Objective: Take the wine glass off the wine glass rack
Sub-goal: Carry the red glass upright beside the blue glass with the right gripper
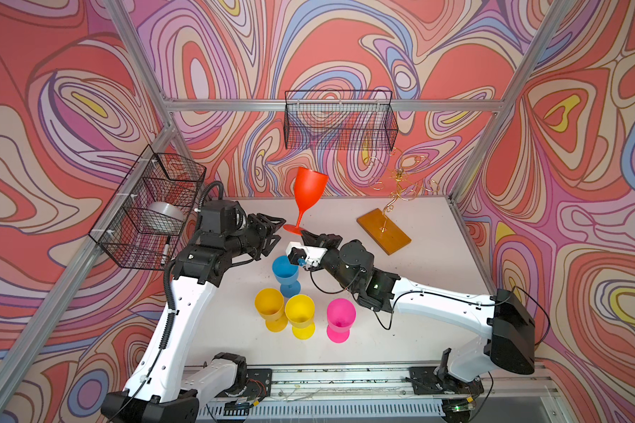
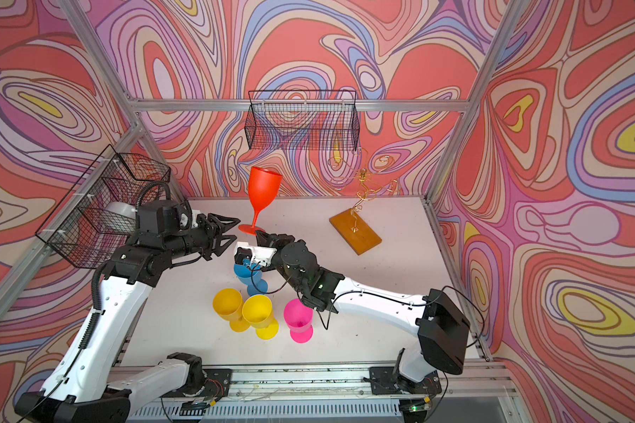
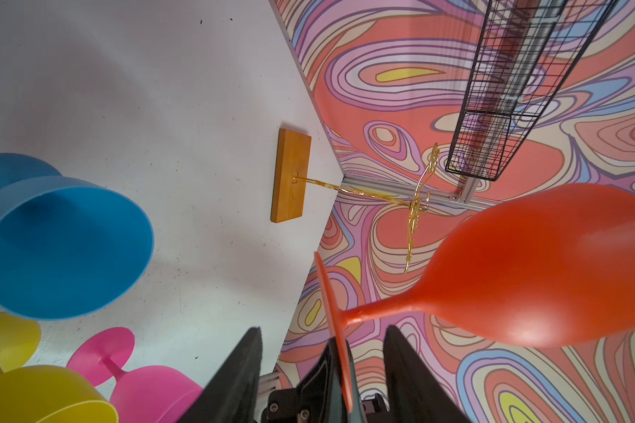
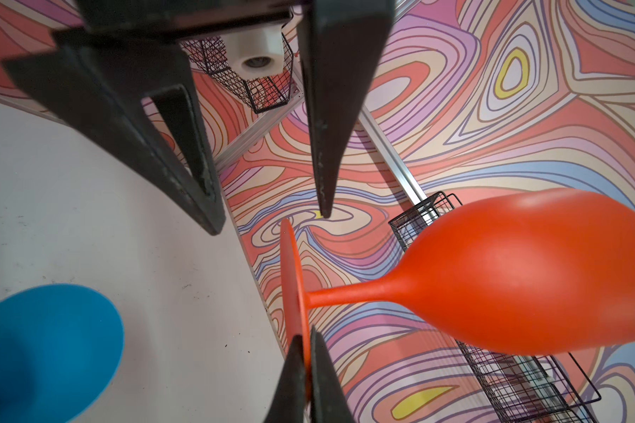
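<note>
The right pincer [image 1: 305, 233] is closed on the edge of the foot of the wine glass [image 1: 308, 188]. The red glass is tilted in the air above the counter [image 1: 437, 263], well apart from the wine glass rack [image 1: 384, 230]. The left pincer [image 1: 276, 230] is open, with one finger on each side of the foot, not touching it.
</note>
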